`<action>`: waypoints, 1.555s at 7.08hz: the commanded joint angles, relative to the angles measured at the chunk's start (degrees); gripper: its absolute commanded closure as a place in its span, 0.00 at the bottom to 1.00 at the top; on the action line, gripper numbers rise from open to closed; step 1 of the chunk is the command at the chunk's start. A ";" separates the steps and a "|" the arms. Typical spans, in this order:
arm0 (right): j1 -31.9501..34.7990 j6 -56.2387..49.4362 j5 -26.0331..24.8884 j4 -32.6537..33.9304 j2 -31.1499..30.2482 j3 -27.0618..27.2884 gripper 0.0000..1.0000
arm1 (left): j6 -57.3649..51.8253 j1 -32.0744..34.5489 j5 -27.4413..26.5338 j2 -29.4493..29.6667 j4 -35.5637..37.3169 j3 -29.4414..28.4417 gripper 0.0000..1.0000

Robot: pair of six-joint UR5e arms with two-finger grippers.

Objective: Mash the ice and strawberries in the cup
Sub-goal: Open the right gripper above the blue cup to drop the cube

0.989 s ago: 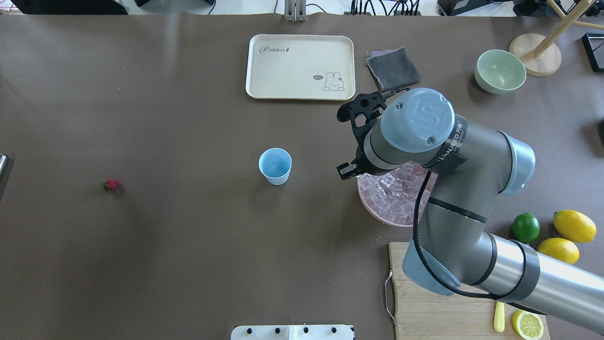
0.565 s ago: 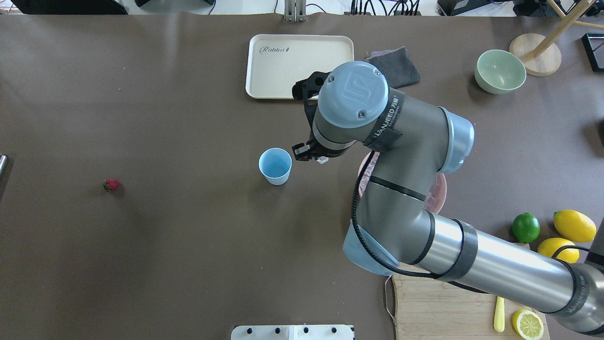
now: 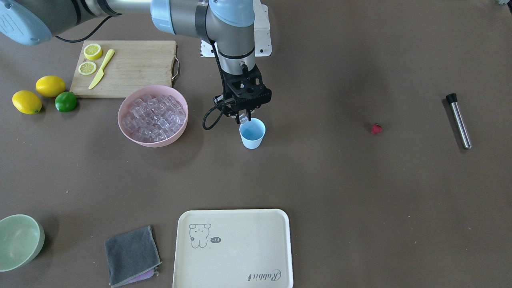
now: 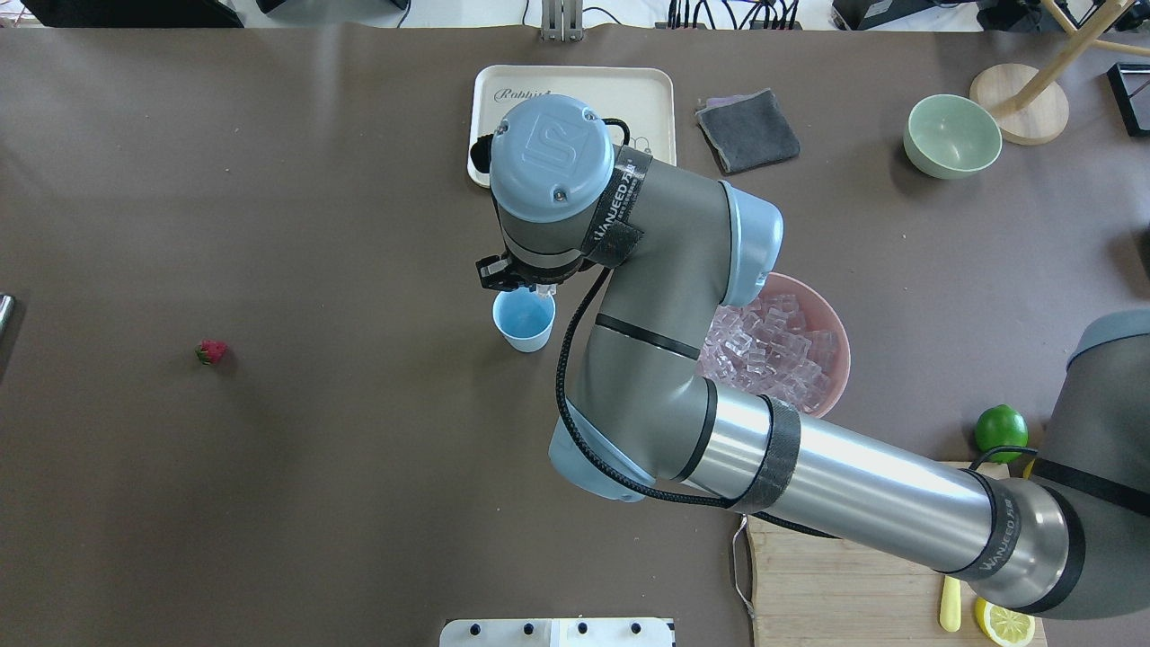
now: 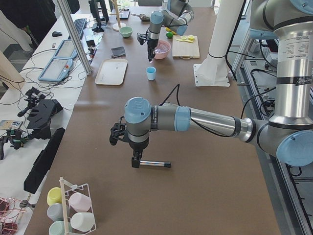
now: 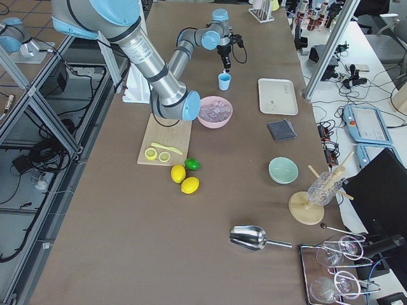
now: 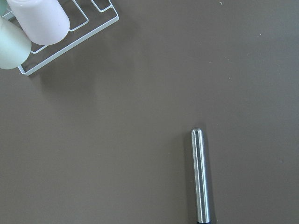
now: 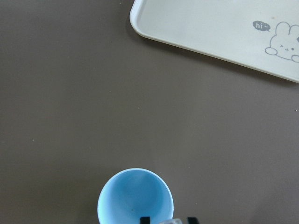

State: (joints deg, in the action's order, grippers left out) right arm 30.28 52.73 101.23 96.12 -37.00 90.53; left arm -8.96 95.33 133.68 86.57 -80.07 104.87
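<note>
The light blue cup [image 3: 252, 135] stands upright at mid-table, and nothing shows inside it in the right wrist view [image 8: 135, 198]. My right gripper [image 3: 244, 119] hangs just over the cup's rim on the robot's side, shut on one clear ice cube [image 8: 171, 221]. More ice [image 3: 153, 115] fills the pink bowl [image 3: 154, 143] beside the cup. The strawberry [image 3: 376, 128] lies alone on the table, far out on my left side [image 4: 211, 351]. My left gripper [image 5: 136, 160] shows only in the exterior left view, above a metal rod [image 5: 152, 164]; I cannot tell whether it is open or shut.
The metal rod [image 3: 459, 121] lies past the strawberry. A cream tray [image 3: 234, 248], grey cloth [image 3: 130, 254] and pale green bowl [image 3: 18, 240] sit on the operators' side. A cutting board [image 3: 132, 68] with lemon slices and knife, lemons and a lime [image 3: 65, 101] sit near the robot's base.
My right arm has swung from over the pink bowl across to the cup, carrying an ice cube in its fingers. Cup and strawberry have not moved.
</note>
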 commanded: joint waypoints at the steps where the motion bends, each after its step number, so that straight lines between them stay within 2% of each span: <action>1: -0.13 0.10 -0.68 -3.03 1.05 -3.86 1.00 | 0.00 -0.05 0.00 -0.08 0.00 -0.28 0.01; 3: -0.83 0.62 -1.29 -5.24 2.81 -7.46 1.00 | 0.00 -0.05 0.00 0.18 0.00 -0.45 0.01; 4: -1.27 0.71 -1.47 -5.24 2.73 -7.56 1.00 | 0.00 -0.05 0.00 0.10 0.00 -0.28 0.01; 5: -1.36 0.80 -1.47 -5.33 2.64 -7.57 0.80 | 0.00 -0.05 0.00 0.09 0.00 -0.28 0.01; 6: -1.88 1.76 -1.91 -5.42 2.12 -6.78 0.01 | 0.00 -0.05 0.00 0.27 0.00 -0.45 0.01; 8: -1.98 1.68 -2.44 -5.24 1.76 -5.73 0.00 | 0.00 -0.05 0.00 0.27 0.00 -0.37 0.01; 9: -1.54 1.24 -2.26 -5.24 -1.29 -2.67 0.00 | 0.00 -0.05 0.00 0.27 0.00 -0.37 0.01; 11: 0.74 -2.86 -0.95 -4.54 -11.90 10.21 0.00 | 0.00 -0.05 0.00 0.18 0.00 -0.19 0.01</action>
State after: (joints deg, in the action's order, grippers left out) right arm 29.61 52.56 99.42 91.10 -42.57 93.08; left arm -8.96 95.27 133.68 86.82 -80.07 104.61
